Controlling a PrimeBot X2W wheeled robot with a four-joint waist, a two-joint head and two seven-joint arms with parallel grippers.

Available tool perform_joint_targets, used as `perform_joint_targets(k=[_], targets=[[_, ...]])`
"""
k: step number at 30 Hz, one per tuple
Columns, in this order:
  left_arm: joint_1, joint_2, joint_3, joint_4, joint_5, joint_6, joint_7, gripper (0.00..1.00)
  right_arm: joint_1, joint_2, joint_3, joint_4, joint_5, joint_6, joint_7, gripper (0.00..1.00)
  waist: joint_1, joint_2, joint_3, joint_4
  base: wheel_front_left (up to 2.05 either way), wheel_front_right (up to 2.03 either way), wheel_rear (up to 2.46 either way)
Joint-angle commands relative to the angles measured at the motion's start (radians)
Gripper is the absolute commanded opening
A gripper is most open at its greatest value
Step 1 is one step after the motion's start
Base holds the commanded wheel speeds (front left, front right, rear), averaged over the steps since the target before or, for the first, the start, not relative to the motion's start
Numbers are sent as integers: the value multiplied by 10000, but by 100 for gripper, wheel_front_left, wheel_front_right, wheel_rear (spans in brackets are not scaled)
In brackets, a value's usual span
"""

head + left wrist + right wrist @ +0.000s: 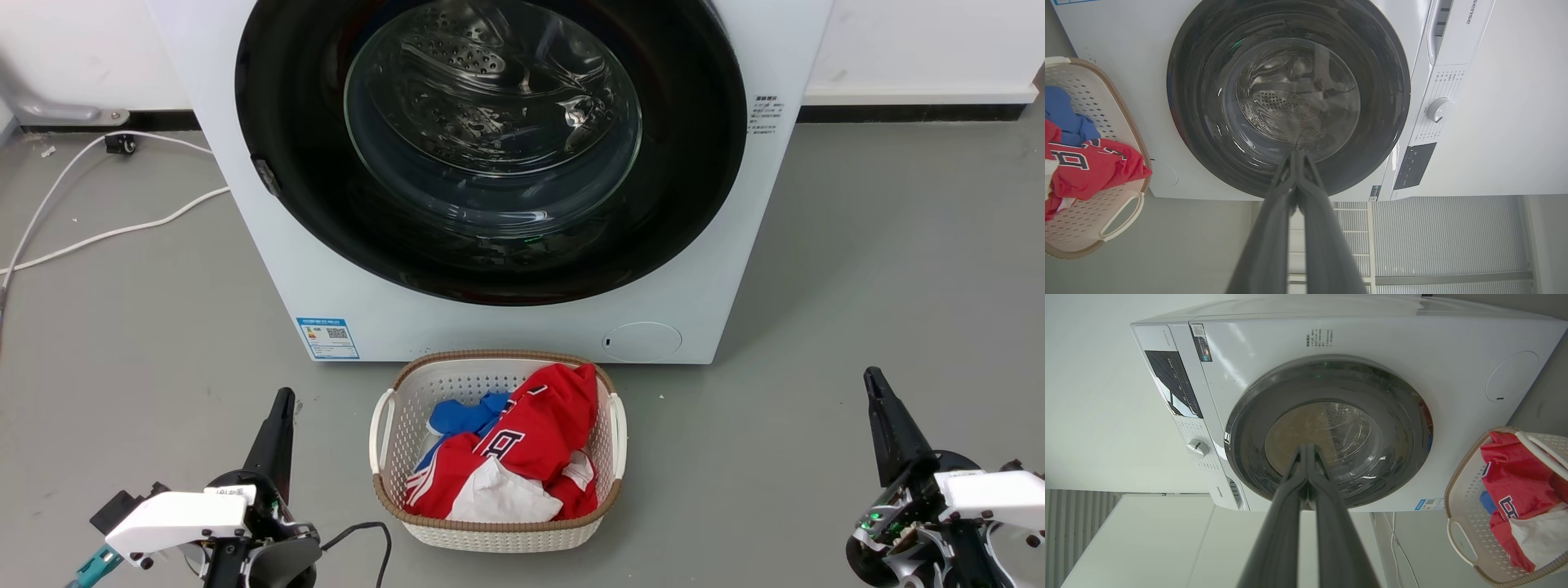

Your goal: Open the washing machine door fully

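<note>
The white washing machine (506, 327) stands straight ahead, its big round glossy black washing machine door (286, 106) flat against the front, closed, with a clear glass bowl centre showing the steel drum. The same door appears in the left wrist view (1208, 171) and in the right wrist view (1404, 412). My left gripper (283, 398) is low at the left, fingers pressed together, holding nothing, well short of the machine. My right gripper (872, 377) is low at the right, also shut and empty. Both wrist views show closed fingertips, left (1297, 153) and right (1306, 448), aimed at the door glass.
A white laundry basket (384, 425) with red, blue and white clothes sits on the grey floor just before the machine, between my grippers. White cables (106, 233) trail on the floor at the left. The control panel and dial (1437, 110) lie along the machine's top front.
</note>
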Motion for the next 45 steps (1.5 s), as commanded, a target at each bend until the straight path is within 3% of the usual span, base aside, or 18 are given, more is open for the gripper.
perform_joint_targets(k=[1,20,21,30,39,45], targets=[[-89,-8,22,4,-16,-29,24,0,-115,30,-11,11,-85,0,30,0,0,-1,0,0,0,0,0],[-88,-8,22,4,-17,-29,24,0,-118,50,-37,13,-86,0,54,0,0,-1,0,0,0,0,0],[14,-2,-7,28,0,2,-5,100,16,17,-19,24,-45,0,6,100,0,-1,0,0,0,0,0],[337,-39,-73,92,158,4,-273,100,369,50,-9,174,-293,-9,-253,100,0,-1,4,0,0,0,0],[360,-33,60,-339,1310,82,-709,100,498,53,-204,-377,-2002,-7,-681,100,0,-1,17,1,0,0,0],[398,-28,-90,-899,2646,406,-976,100,595,55,-165,-929,-3389,-6,-944,100,0,-1,33,-1,0,0,0]])
